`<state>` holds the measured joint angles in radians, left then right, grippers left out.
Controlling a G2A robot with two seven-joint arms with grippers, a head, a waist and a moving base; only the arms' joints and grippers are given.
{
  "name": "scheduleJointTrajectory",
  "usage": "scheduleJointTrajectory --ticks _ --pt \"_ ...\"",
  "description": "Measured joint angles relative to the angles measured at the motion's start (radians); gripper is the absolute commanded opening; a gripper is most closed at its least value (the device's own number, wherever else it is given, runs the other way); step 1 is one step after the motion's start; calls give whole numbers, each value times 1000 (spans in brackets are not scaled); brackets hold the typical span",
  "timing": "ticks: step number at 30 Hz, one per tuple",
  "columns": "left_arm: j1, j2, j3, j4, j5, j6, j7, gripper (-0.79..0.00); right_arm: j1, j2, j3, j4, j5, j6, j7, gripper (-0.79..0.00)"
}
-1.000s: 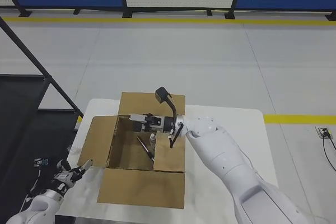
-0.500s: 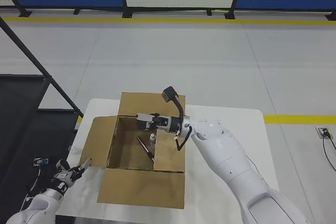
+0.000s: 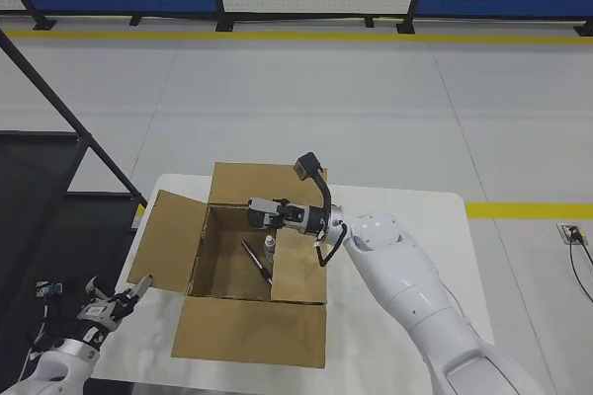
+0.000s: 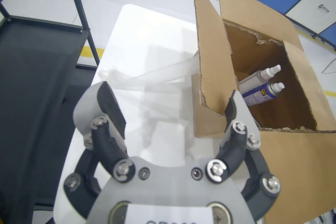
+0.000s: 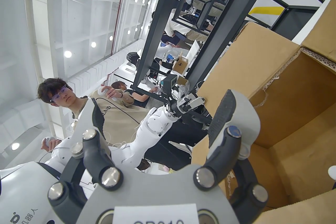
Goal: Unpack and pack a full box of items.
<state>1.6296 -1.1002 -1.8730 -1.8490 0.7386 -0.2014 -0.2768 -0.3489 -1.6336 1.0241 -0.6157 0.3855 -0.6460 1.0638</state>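
Box (image 3: 247, 331) on table (image 3: 415, 227), flaps open. R gripper (image 5: 161, 96) wide open, empty, over box's far rim. L gripper (image 4: 168, 93) wide open, empty, beside left flap. Two spray bottles (image 4: 258, 95) inside, lower ends hidden; other contents unclear

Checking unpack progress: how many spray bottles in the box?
2. White spray bottle and blue-labelled spray bottle, side by side inside the cardboard box; more may be hidden.

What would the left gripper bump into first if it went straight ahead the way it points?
The left gripper would likely meet the clear tape strip trailing off the cardboard box's side flap first, then that flap; depth is unclear.
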Motion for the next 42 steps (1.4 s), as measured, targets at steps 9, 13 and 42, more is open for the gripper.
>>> scheduleJointTrajectory --ticks 9,13,42 --pt "77 -5 -74 -140 -54 -30 65 0 -30 17 17 -56 -50 3 -50 0" --pt "119 -6 -98 -237 -98 -89 53 0 -69 33 27 -133 -109 -28 -67 0" --pt "-242 7 302 -124 -354 -49 -445 0 -429 136 242 -670 -390 73 -286 0"
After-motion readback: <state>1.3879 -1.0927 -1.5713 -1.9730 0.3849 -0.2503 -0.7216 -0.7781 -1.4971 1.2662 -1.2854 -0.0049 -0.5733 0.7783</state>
